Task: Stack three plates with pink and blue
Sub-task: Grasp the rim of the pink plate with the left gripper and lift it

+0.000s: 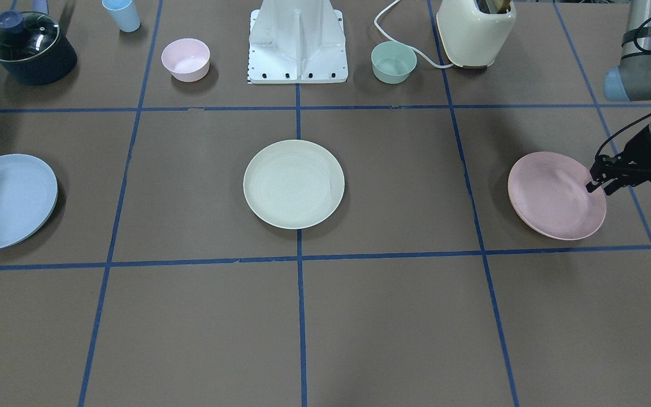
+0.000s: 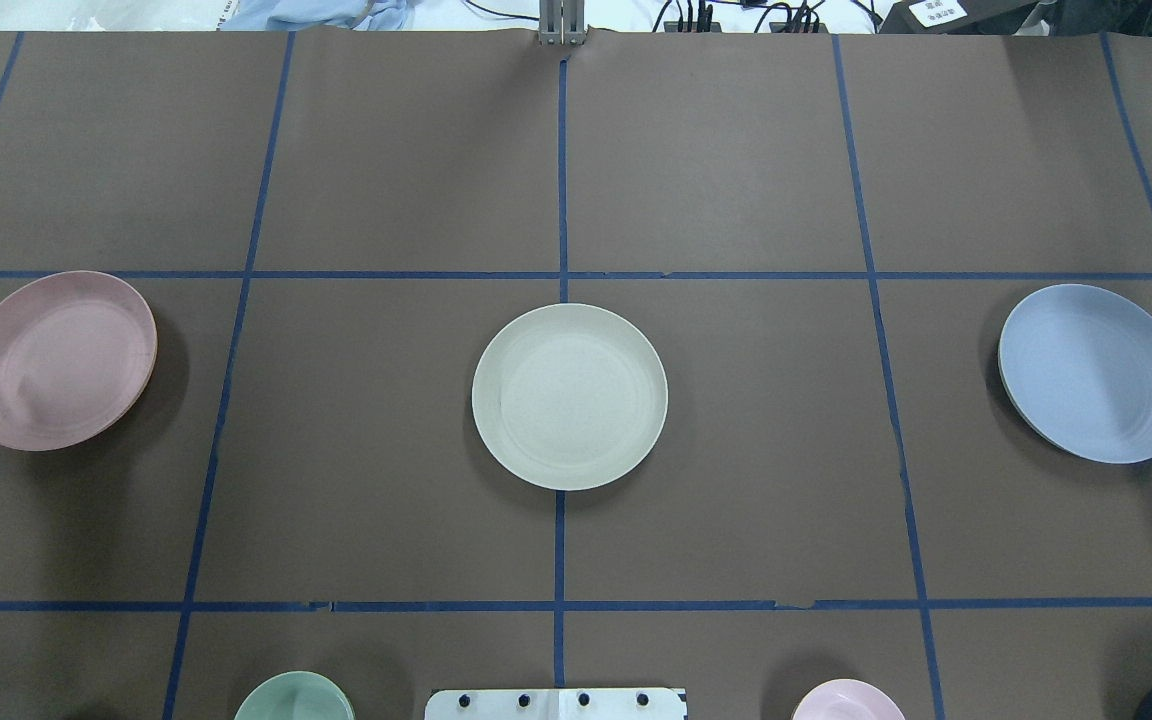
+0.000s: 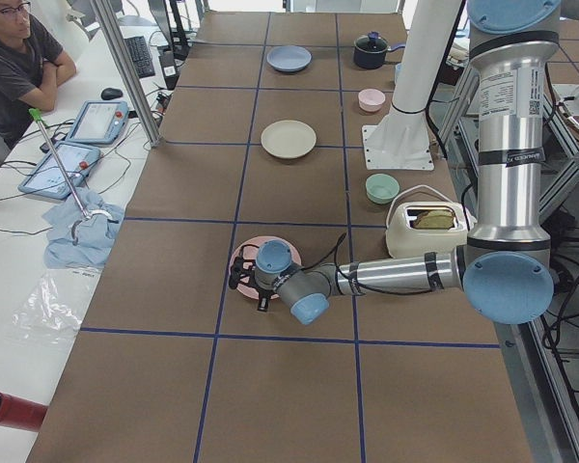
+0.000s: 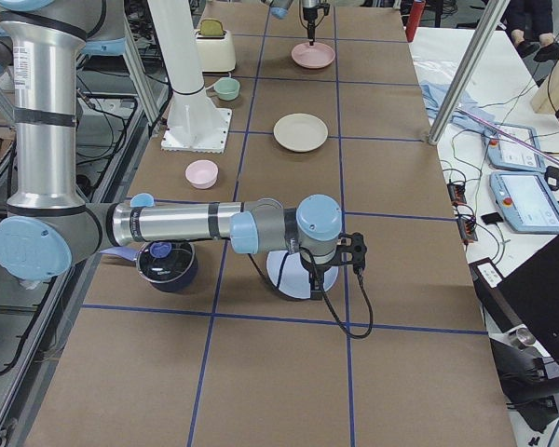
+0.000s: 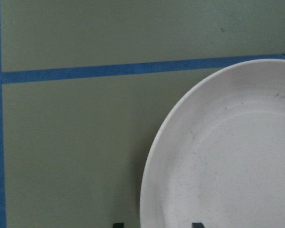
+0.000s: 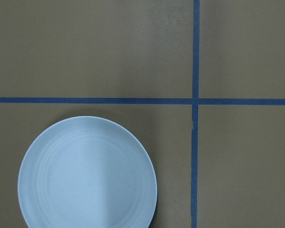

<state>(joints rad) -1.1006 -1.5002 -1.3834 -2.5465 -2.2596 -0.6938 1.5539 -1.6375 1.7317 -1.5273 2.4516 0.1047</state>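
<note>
Three plates lie in a row on the brown table. The cream-white plate point(image 1: 294, 184) is in the middle. The pale pink plate point(image 1: 554, 195) is on my left side and the light blue plate point(image 1: 6, 200) on my right. My left gripper point(image 1: 595, 185) is low at the pink plate's outer rim. In the left wrist view the two fingertips point(image 5: 118, 224) stand apart, one on each side of that rim point(image 5: 147, 190), and it is half open, closing on it. My right gripper point(image 4: 313, 289) hangs over the blue plate point(image 6: 88, 173). It shows only in the exterior right view, and it is open.
Along the robot's side stand a lidded dark pot point(image 1: 29, 48), a blue cup point(image 1: 122, 14), a small pink bowl point(image 1: 185, 59), the white robot base point(image 1: 297, 45), a small green bowl point(image 1: 393, 62) and a cream toaster point(image 1: 475, 31). Blue tape lines grid the table.
</note>
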